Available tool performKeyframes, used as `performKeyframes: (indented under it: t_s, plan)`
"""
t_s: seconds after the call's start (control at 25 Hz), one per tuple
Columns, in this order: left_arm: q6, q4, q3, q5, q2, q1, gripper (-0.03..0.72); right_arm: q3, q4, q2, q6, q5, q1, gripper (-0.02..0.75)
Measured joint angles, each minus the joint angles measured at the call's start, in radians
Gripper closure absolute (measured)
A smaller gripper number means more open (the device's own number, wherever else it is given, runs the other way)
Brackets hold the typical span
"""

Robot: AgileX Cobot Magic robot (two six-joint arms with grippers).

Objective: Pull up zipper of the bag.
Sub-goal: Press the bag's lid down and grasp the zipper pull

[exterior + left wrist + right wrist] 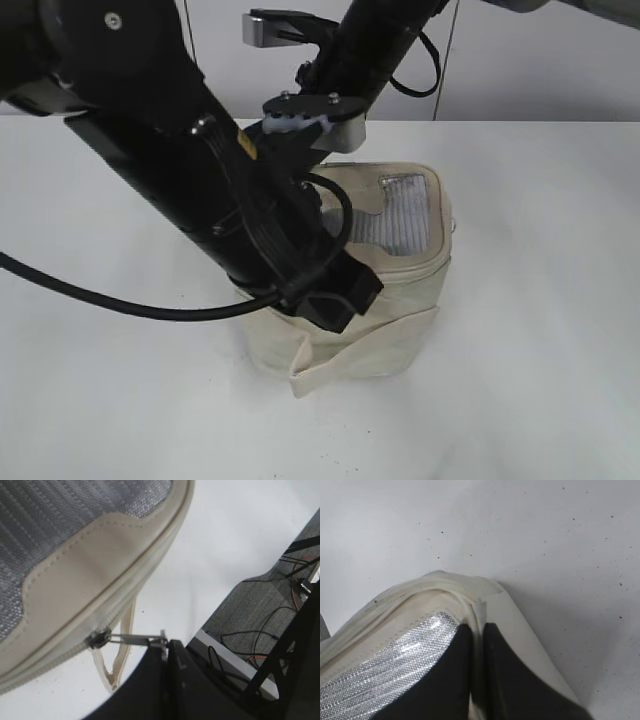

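Left hand (165,647), closest to its wrist camera, is closed on the metal pull (137,639) of the zipper (97,639), which stretches taut from the bag (75,565) rim toward the fingers; I judge this grip is for dragging the slider along. Right hand (477,635) pinches the lid rim of the bag narrowly between its fingers, likely bracing it on the tabletop (540,380). Exterior view hides the pull behind the left arm; only the left wrist view shows it.

White table (540,400); grey floor (250,615); cables (240,640)
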Motion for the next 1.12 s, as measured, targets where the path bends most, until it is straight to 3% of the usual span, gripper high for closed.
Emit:
performKeyframes:
  t_s: [0.44,0.6,0.72,0.88,1.12]
  plan:
    - [-0.002,-0.015,0.001,-0.028,0.0,-0.004,0.69,0.0,-0.003,0.0,0.005,0.0,0.0,0.699]
    - [-0.002,-0.021,0.001,-0.02,0.0,-0.005,0.62,-0.001,-0.005,0.0,0.043,0.0,0.0,0.691]
    - [-0.002,-0.035,0.001,-0.008,-0.001,-0.009,0.528,-0.004,-0.007,0.0,0.085,0.0,0.0,0.594]
    - [0.0,-0.034,0.001,0.025,-0.013,-0.018,0.442,-0.016,-0.008,-0.001,0.12,-0.007,-0.007,0.398]
    - [0.001,0.09,0.0,0.068,-0.074,-0.018,0.417,-0.016,-0.034,-0.013,0.156,-0.008,-0.012,0.337]
